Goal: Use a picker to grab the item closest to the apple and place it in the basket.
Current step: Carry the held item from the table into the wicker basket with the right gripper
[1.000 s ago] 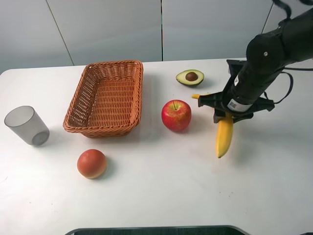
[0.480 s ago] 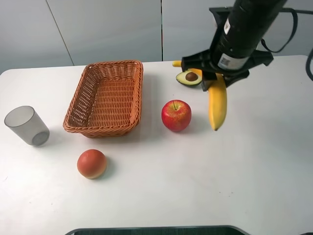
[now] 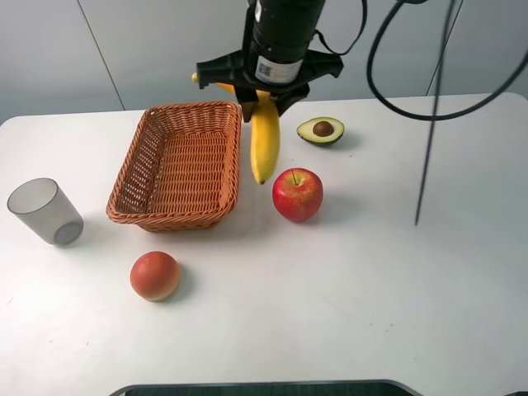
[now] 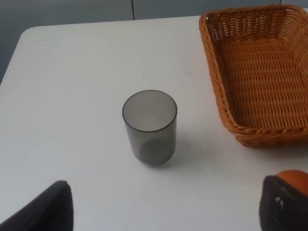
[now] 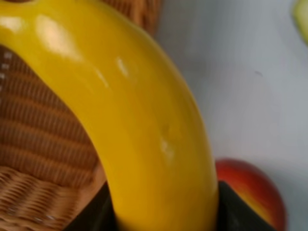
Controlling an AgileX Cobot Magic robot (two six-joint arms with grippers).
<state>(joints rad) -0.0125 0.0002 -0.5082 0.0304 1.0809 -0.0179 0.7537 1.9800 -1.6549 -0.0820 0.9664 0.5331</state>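
Although the banana (image 3: pixel 264 144) is off the desk (image 3: pixel 371 289) and up in the air, it is not yet in the basket (image 3: pixel 169 221). It hangs tip-down from the right claw (image 3: pixel 262 92), which is clenched around its middle. In the high view its lower end hangs just outside the basket's right-hand rim, between the basket and the apple (image 3: pixel 297 194). The right wrist view agrees: wicker shows on one side of the fruit and the red apple on the other, so the banana seems to be at the edge rather than over the basket floor.

By my reading the grasp and the lift are done, and the carry is most of the way there. What is left is a short move across the rim, a lowering, and the release.

The basket is empty. The avocado half (image 3: pixel 321 129) lies beyond the apple, and the orange fruit (image 3: pixel 155 275) and grey cup (image 3: pixel 45 212) stand well apart, untouched. The left claw (image 4: pixel 166 211) is spread wide, holding nothing, near the cup.
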